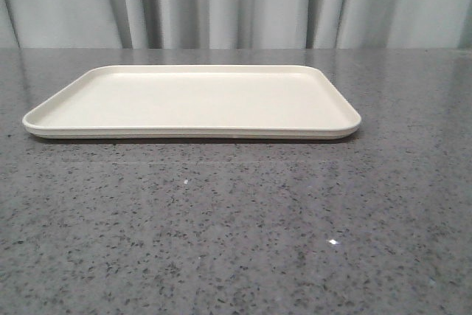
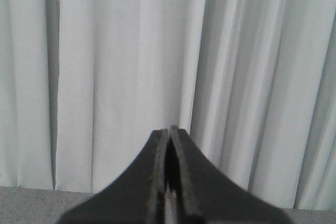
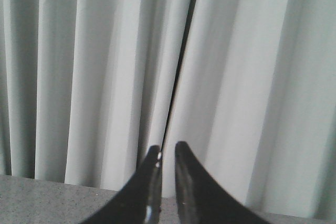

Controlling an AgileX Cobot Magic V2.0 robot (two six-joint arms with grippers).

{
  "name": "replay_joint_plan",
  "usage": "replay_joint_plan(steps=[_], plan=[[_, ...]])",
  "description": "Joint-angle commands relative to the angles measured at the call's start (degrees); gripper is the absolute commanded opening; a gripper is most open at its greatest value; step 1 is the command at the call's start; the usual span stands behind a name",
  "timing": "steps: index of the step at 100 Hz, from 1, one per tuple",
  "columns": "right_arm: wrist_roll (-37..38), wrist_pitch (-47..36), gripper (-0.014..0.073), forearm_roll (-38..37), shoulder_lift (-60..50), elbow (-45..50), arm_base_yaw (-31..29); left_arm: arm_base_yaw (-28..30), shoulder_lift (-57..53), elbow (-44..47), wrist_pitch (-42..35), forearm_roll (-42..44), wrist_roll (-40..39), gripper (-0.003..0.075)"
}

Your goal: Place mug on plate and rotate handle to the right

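The plate (image 1: 192, 99), a cream rectangular tray with a low rim, lies bare on the grey speckled table in the front view. The mug and its handle are out of view in all frames. Neither gripper shows in the front view. My left gripper (image 2: 169, 129) is shut and empty, its black fingers pressed together and pointing at the curtain above the table's far edge. My right gripper (image 3: 167, 150) is also shut and empty, with only a thin slit between its fingertips, and it faces the curtain too.
The grey speckled table (image 1: 236, 226) stretches in front of and around the tray. A pale pleated curtain (image 1: 236, 5) hangs behind the table's far edge and fills both wrist views.
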Motion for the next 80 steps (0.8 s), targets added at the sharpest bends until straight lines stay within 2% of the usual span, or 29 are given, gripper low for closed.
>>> replay_joint_plan(steps=[1,13,19,29,48,55,80], plan=[[-0.3,-3.1,0.0183,0.0,0.9,-1.9,-0.4,0.1,2.2,-3.5,-2.1,-1.2,-0.6,-0.0018],[-0.3,-3.2,0.0290,0.0,0.9,-1.9,-0.4,0.1,3.8,-5.2,-0.3,-1.2,-0.6,-0.0012],[-0.3,-3.3,0.0336,0.0,0.9,-1.9,-0.4,0.1,4.5,-5.6,0.2,-1.2,-0.6,0.0015],[-0.3,-3.5,0.0374,0.0,0.9,-1.9,-0.4,0.1,5.1,-5.6,0.9,-1.2,-0.6,0.0096],[-0.3,-4.1,0.0375,0.0,0.9,-1.9,-0.4,0.1,6.1,-5.8,1.9,-1.2,-0.6,0.0334],[-0.3,-4.4,0.0375,0.0,0.9,-1.9,-0.4,0.1,6.3,-6.0,2.0,-1.2,-0.6,0.0387],[-0.3,-8.6,0.0374,0.0,0.6,-1.9,-0.4,0.1,6.4,-7.5,2.8,-1.2,-0.6,0.0400]])
